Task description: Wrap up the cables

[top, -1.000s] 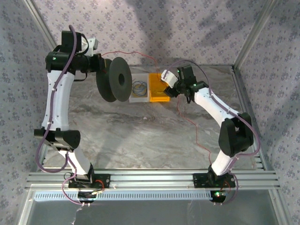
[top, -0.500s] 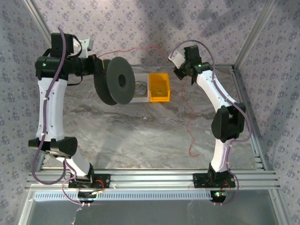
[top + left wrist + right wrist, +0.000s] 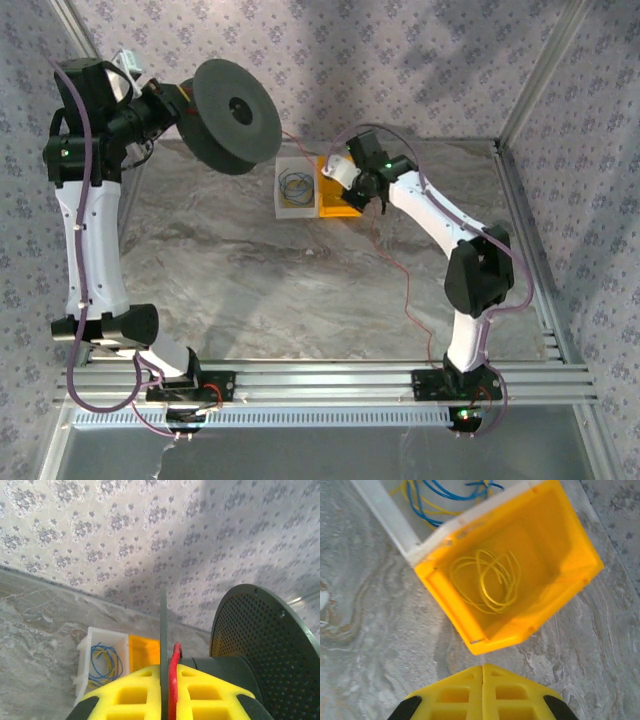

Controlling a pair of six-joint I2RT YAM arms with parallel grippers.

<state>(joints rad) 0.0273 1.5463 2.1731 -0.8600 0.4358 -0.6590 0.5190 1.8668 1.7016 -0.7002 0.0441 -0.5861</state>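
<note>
The cable (image 3: 408, 290), a hair-thin red-orange strand, is trailing slack over the veined, marble-patterned bench (image 3: 250, 270) from lower right toward centre. From there it is running on to the black round spool (image 3: 235, 115) at upper left. The spool, its disc face perforated, is hanging lifted off the bench with open room beneath. The left gripper (image 3: 165, 672) is clamping narrowly on the spool's thin flange edge, a red strand beside it. The right gripper (image 3: 483, 671) is pressing its yellow fingers together beside the square yellow bin (image 3: 555, 540). I cannot tell whether it is pinching the cable.
</note>
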